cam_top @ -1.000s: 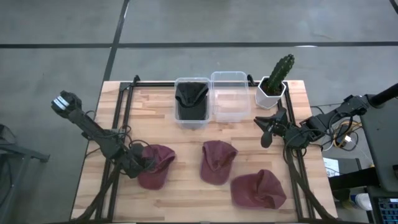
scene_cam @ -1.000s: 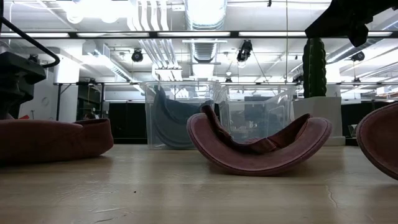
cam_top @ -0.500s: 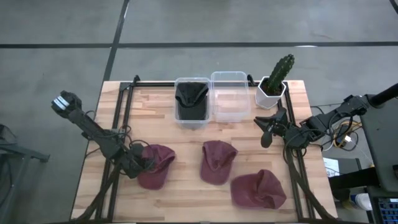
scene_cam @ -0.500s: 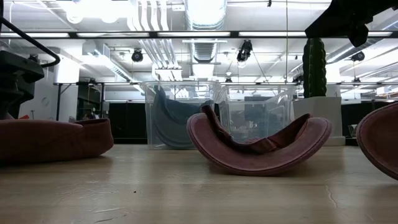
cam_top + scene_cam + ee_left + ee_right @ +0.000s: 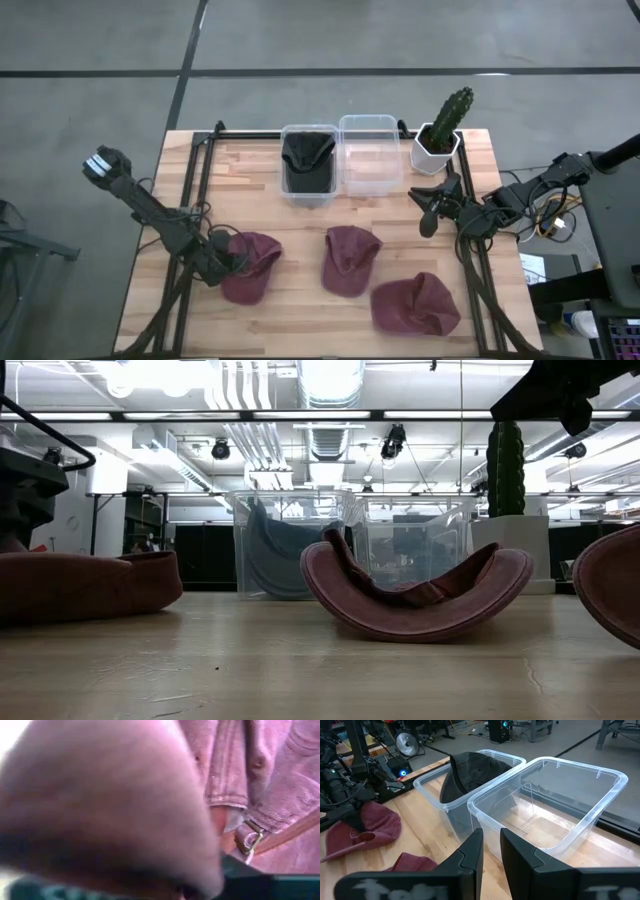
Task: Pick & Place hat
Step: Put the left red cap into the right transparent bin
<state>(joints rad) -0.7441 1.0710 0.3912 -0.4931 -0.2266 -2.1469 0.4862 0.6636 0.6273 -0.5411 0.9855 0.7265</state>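
Hat (image 5: 250, 266): soft, light maroon corduroy cap lying on the table (image 5: 300, 310), pressed against the left hand (image 5: 222, 264), whose grip cannot be told. Likely best pinched at brim or strap.

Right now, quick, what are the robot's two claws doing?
Left gripper: down at the left maroon hat; open or shut cannot be told.
Right gripper: shut, holding nothing, near the clear bin.
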